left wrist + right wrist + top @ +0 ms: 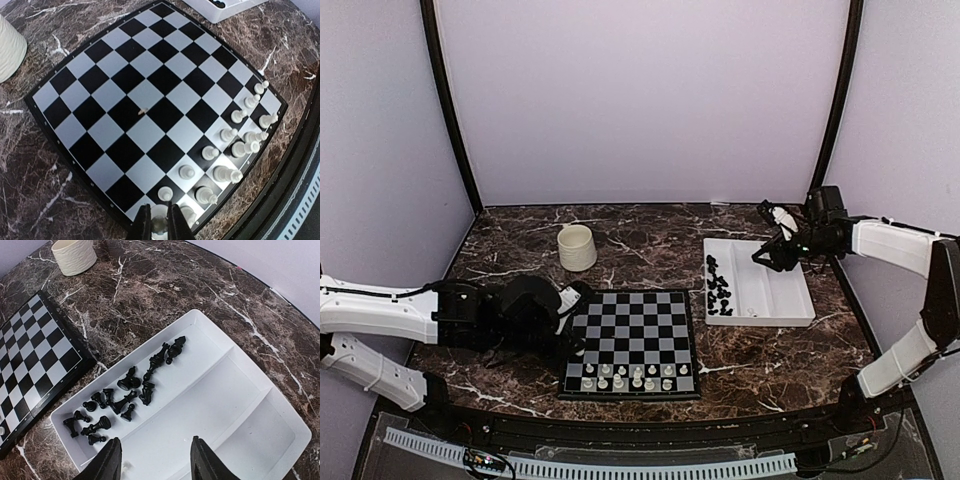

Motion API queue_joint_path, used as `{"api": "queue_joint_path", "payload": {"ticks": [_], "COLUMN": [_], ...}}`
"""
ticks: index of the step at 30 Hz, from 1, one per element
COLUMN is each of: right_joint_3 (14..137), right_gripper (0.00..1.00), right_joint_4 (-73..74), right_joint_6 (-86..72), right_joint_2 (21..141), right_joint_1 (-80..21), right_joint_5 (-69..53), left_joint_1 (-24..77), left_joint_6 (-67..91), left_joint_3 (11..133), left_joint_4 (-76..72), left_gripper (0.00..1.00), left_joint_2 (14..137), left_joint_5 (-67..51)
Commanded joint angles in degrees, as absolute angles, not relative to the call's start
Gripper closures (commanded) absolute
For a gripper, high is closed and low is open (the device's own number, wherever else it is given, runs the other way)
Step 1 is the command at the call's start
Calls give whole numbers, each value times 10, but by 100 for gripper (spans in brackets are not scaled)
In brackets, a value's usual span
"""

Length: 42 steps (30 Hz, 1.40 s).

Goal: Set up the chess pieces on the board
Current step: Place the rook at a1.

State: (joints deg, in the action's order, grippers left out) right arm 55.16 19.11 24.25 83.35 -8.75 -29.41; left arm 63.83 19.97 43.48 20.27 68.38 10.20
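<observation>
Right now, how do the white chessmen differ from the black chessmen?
Colour aside: the white chessmen stand upright in two rows at the board's near edge; the black chessmen mostly lie tipped in a loose heap in the white tray's compartment nearest the board. One white sits between the left gripper's fingers; no black is held. Both are tiny.

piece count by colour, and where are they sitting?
white pieces: 14, all on the board, one of them between the fingers of the left gripper
black pieces: about 15, heaped in the tray; they overlap, so the count is approximate
total: about 29
</observation>
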Motion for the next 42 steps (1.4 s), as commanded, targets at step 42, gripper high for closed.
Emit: {"api": "queue_joint_path", "payload": {"ticks": [42], "right_joint_3": [539], "right_gripper": [50], "right_joint_4": [162], "right_joint_6": [254], "right_joint_2": [839], "right_joint_1": [-83], "right_joint_5": [-300], "left_joint_1": [729], "left_joint_6": [354], "left_joint_3": [311], "left_joint_4": [150], "left_gripper": [82], "left_joint_2": [710], "left_joint_5": [147]}}
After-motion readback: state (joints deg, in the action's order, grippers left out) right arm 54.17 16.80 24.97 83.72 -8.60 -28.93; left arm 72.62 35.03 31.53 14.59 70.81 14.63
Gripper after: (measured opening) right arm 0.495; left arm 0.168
